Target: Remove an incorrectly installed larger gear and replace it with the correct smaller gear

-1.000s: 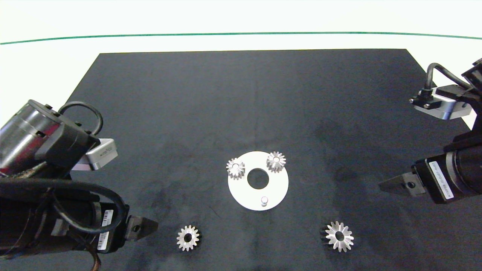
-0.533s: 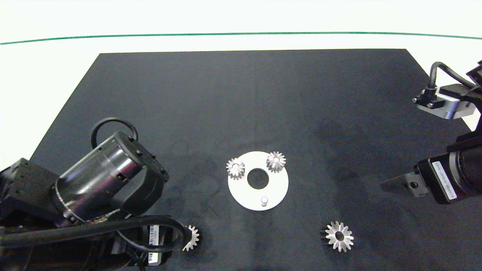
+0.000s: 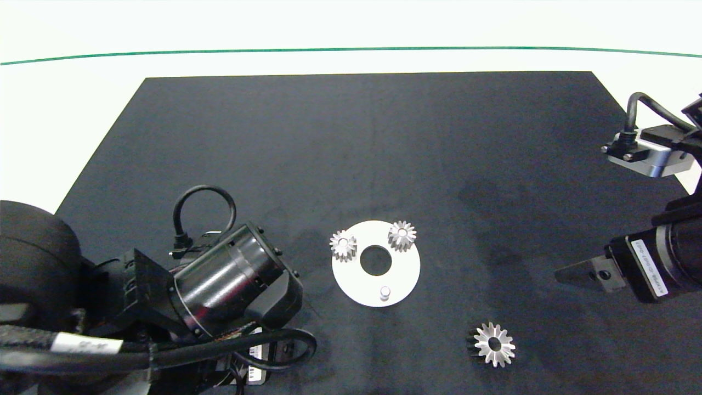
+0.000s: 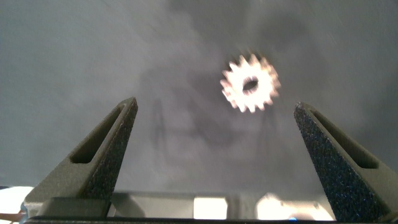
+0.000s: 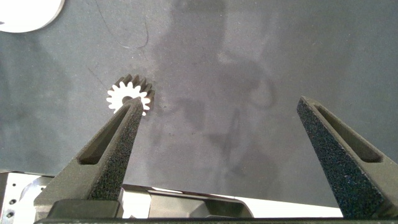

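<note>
Since half a second ago the left arm has swung further in toward the white disc (image 3: 351, 285), and its body now hides the smaller gear in the head view. From the left wrist, that smaller gear (image 4: 250, 83) lies flat on the dark surface (image 3: 351, 153) ahead of the left gripper (image 4: 224, 155). It sits between the lines of the two widely spread fingers (image 4: 106, 149), nearer the right-hand one, touching neither; nothing is held.

On the disc, two small gears (image 3: 343, 245) sit on pegs at the far rim, and a bare peg (image 3: 385, 292) stands at the near rim.

Beyond the disc's near right edge, the larger gear (image 3: 494, 344) lies flat on the surface, well apart from the disc.

Further right of the disc hangs the right gripper (image 5: 230, 155), fingers spread wide and empty. In its wrist view the larger gear (image 5: 129, 96) shows just past one fingertip.
</note>
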Robot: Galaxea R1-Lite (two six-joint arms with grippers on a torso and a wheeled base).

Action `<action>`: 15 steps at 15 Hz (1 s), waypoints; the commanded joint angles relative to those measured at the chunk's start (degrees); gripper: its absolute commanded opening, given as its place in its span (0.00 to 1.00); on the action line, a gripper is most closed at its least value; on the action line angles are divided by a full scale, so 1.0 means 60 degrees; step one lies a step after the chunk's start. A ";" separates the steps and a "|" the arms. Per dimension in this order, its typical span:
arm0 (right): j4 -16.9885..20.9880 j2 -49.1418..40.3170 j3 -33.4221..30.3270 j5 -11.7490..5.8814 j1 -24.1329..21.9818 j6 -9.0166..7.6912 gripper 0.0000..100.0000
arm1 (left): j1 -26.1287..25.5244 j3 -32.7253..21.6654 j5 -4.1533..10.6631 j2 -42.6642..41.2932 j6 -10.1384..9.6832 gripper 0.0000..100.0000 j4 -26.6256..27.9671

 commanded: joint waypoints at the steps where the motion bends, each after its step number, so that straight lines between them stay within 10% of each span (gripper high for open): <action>1: 0.0051 -0.0006 0.0016 -0.0026 0.0029 0.0032 1.00 | -0.0265 0.0063 0.0228 0.0459 -0.0229 1.00 -0.0023; 7: 0.0051 -0.0035 0.0104 -0.0026 0.0029 0.0032 1.00 | -0.0661 0.0107 -0.0417 0.0415 -0.0244 1.00 -0.0419; 15: 0.0037 -0.0079 0.0148 -0.0070 0.0044 0.0032 1.00 | -0.0543 0.0693 -0.0446 0.0532 -0.0068 1.00 -0.1562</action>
